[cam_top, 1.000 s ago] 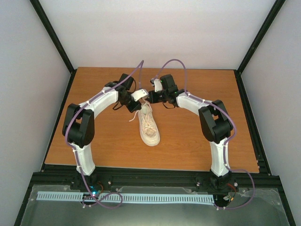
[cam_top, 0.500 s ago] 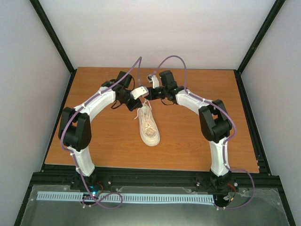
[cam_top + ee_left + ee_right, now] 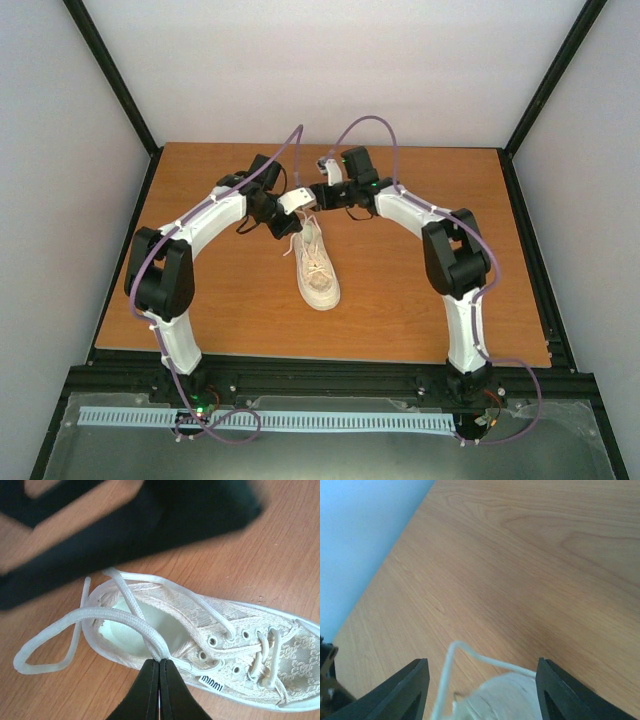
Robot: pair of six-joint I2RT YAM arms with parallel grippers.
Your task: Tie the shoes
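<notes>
The cream sneaker [image 3: 318, 270] lies on the wooden table [image 3: 420, 290], toe toward the arms. In the left wrist view the shoe [image 3: 240, 635] shows its open collar and eyelets. My left gripper [image 3: 160, 661] is shut on a white lace [image 3: 125, 617] just above the collar, and a loose loop [image 3: 45, 655] of lace trails over the wood. In the top view the left gripper [image 3: 288, 224] is at the heel end. My right gripper [image 3: 322, 196] hovers close behind it. Its jaws stand open [image 3: 482, 682], with a thin lace [image 3: 485, 660] arching loosely between them above a blurred white mass.
The right arm's dark, blurred body [image 3: 150, 520] crosses the top of the left wrist view, close above the shoe. A pale wall [image 3: 365, 540] borders the table's back edge. Black frame rails [image 3: 320, 375] run along the near edge.
The right gripper's jaws have opened from nearly shut, and that arm has shifted a little toward the back. The left gripper still pinches its lace; the shoe has not moved.
</notes>
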